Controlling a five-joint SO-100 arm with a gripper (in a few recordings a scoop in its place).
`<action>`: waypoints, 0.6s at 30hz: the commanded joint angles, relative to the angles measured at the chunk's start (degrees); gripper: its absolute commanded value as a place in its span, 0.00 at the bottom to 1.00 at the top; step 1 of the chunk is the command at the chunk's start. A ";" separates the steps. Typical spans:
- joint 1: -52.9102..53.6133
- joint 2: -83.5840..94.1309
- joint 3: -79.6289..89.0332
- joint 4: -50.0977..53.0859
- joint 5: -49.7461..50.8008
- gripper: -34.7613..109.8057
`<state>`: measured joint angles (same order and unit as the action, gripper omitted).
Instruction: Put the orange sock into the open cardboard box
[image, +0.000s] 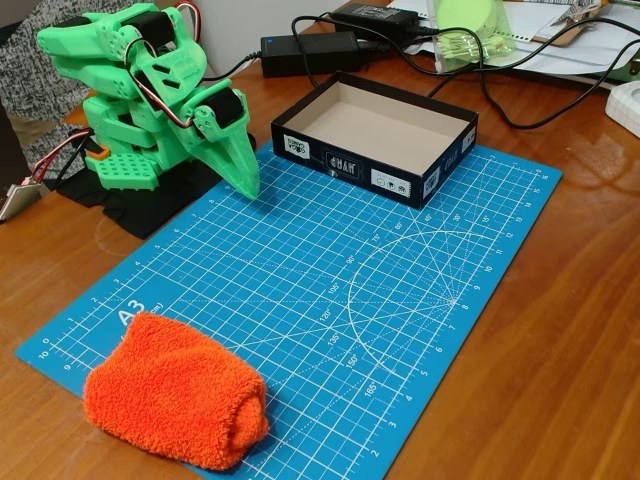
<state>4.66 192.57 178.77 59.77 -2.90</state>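
1. Orange sock (176, 402) lies rolled at the near left corner of the blue cutting mat (330, 300), partly over its near edge; nothing touches it.
2. Open cardboard box (380, 137) stands at the mat's far edge, toward the right, and holds nothing.
3. Green arm (140, 100) sits folded by the mat's far left corner; its pincer (245, 180) points down at the mat with fingers pressed together, pinching nothing, well apart from the sock.
4. No step looks begun; the reach is likely first; the next move calls for spreading the fingers, swinging to the near left corner and descending over the bundle's thick middle.
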 joint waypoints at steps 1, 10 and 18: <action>3.60 1.14 -1.58 0.62 1.58 0.24; 3.34 1.14 -1.58 0.62 1.32 0.24; 1.93 -7.47 -2.29 -7.38 -4.22 0.24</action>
<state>6.94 191.43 178.51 58.36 -2.29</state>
